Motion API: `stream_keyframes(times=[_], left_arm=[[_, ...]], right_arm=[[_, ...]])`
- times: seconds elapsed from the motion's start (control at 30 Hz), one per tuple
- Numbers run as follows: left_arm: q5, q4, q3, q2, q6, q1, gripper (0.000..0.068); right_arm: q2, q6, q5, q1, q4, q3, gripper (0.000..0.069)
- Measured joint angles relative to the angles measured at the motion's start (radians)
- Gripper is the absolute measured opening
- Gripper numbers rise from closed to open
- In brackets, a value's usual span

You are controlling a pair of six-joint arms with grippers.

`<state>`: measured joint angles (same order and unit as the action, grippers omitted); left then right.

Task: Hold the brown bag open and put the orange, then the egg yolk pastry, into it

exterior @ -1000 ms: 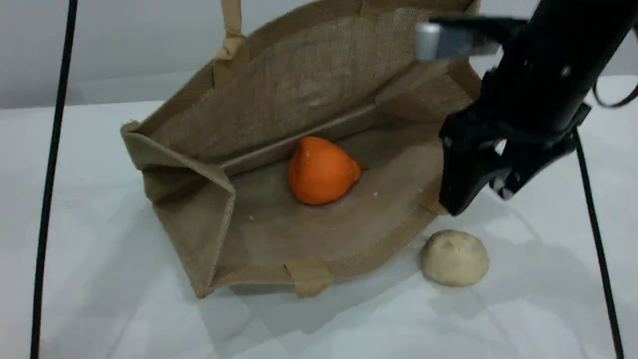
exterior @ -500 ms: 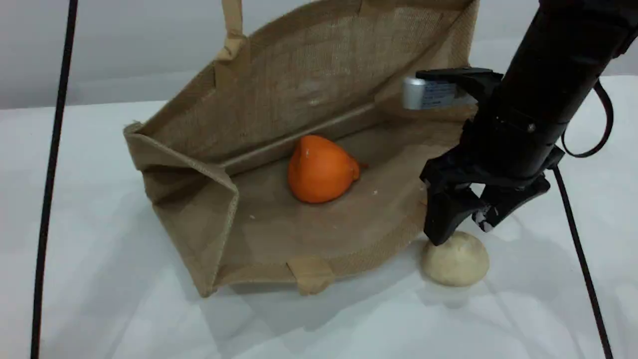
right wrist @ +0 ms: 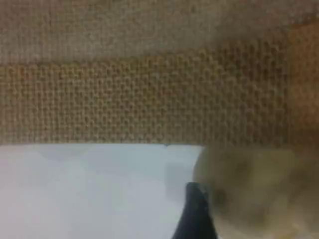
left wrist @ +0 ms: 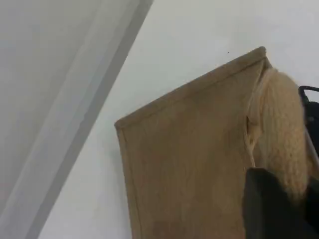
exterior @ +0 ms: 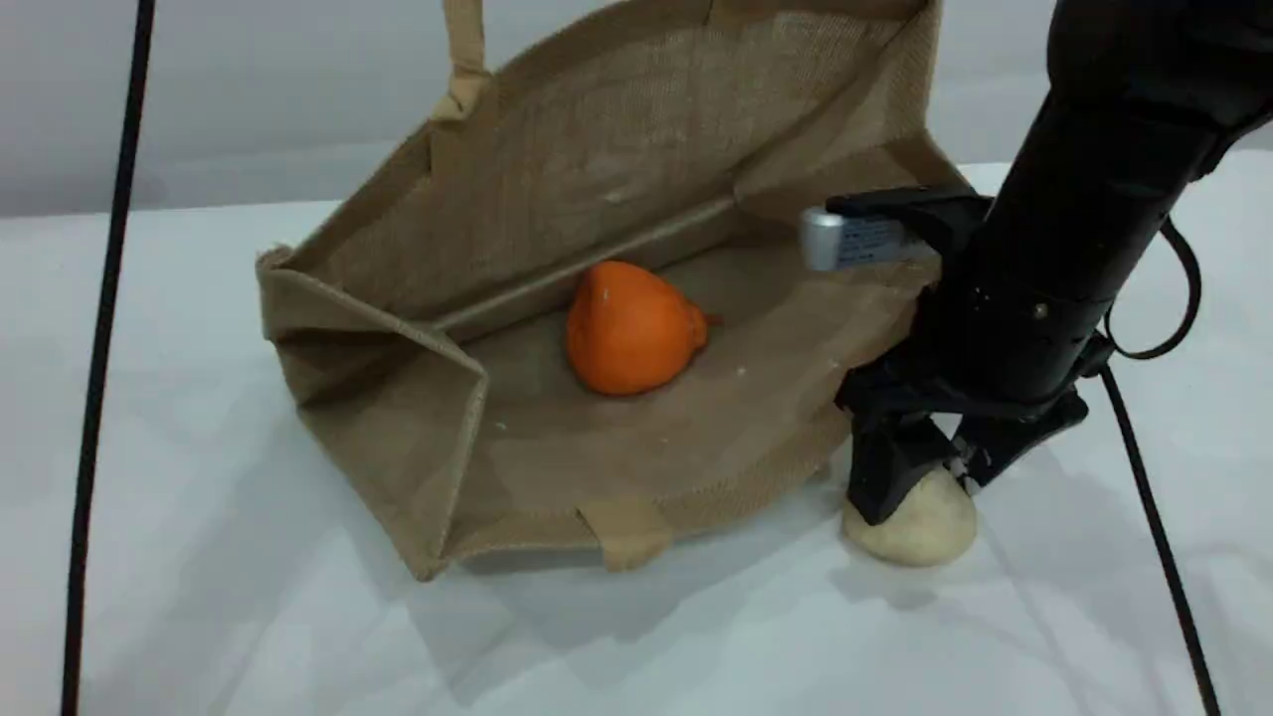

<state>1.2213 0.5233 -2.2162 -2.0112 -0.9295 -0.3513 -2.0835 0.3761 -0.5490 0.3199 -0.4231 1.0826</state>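
Observation:
The brown bag [exterior: 617, 179] lies on its side with its mouth facing me, the upper wall lifted by a beige handle [exterior: 462, 50] that runs out of the top edge. The orange [exterior: 629, 330] rests inside on the lower wall. Just outside the bag's right rim, the egg yolk pastry [exterior: 920, 532] sits on the table. My right gripper [exterior: 927, 475] stands open, its fingers straddling the pastry's top. In the right wrist view the pastry [right wrist: 254, 189] is a blur beside one fingertip [right wrist: 197, 214]. In the left wrist view my left gripper [left wrist: 279, 209] is shut on the handle [left wrist: 281, 129].
The white table [exterior: 199, 617] stretches around the bag, with a grey wall behind. A black cable [exterior: 99, 348] hangs at the left and another [exterior: 1154, 537] trails from the right arm across the table at the right.
My right gripper has come down from beside the bag's right rim onto the pastry, still open. The bag has shifted slightly. The orange stays inside it.

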Motion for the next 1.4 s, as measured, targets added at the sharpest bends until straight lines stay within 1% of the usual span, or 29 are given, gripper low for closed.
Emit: stream_keyframes(times=[0.1,0.17,0.33,0.37,0.4,0.53,0.67,0.73,0.83,0.93,1.03,1.13,1.27,1.4], left_arm=[[0.000,0.000,0.000,0.000,0.000,0.000,0.0096],[0.000,0.000,0.000,0.000,0.000,0.000,0.0096],[0.000,0.000,0.000,0.000,0.002,0.000,0.0096],[0.000,0.000,0.000,0.000,0.003,0.000,0.0096],[0.000,0.000,0.000,0.000,0.003,0.000,0.0096],[0.000,0.001,0.000,0.000,0.003,0.000,0.0096],[0.000,0.001,0.000,0.000,0.003,0.000,0.0096],[0.000,0.001,0.000,0.000,0.003,0.000,0.0096],[-0.001,0.001,0.000,0.000,0.003,0.000,0.0096],[-0.001,0.001,0.000,0.000,0.003,0.000,0.0096],[-0.001,0.001,0.000,0.000,0.003,0.000,0.0096],[-0.001,0.001,0.000,0.000,0.003,0.000,0.0096],[0.000,0.001,0.000,0.000,0.003,0.000,0.0096],[0.000,0.001,0.000,0.000,0.003,0.000,0.0096]], right_arm=[[-0.001,0.000,0.001,0.000,0.005,0.000,0.0423],[-0.001,0.000,0.002,0.000,0.007,0.000,0.0345],[-0.001,0.000,-0.012,0.000,0.036,0.000,0.0105],[-0.001,0.000,-0.019,0.000,0.047,0.000,0.0069],[0.000,-0.006,-0.025,0.000,0.060,0.000,0.0052],[0.026,-0.020,-0.068,0.000,0.100,0.000,0.0039],[0.099,-0.044,-0.101,0.000,0.123,-0.004,0.0036],[0.153,-0.050,-0.111,0.000,0.123,-0.019,0.0036],[0.243,-0.059,-0.094,0.000,0.119,-0.055,0.0036],[0.341,-0.059,-0.062,0.000,0.110,-0.118,0.0036],[0.442,-0.050,0.006,0.000,0.065,-0.196,0.0036],[0.542,0.013,0.101,0.021,-0.005,-0.282,0.0036],[0.610,0.138,0.247,0.093,-0.112,-0.357,0.0036],[0.571,0.251,0.405,0.193,-0.212,-0.360,0.0036]])
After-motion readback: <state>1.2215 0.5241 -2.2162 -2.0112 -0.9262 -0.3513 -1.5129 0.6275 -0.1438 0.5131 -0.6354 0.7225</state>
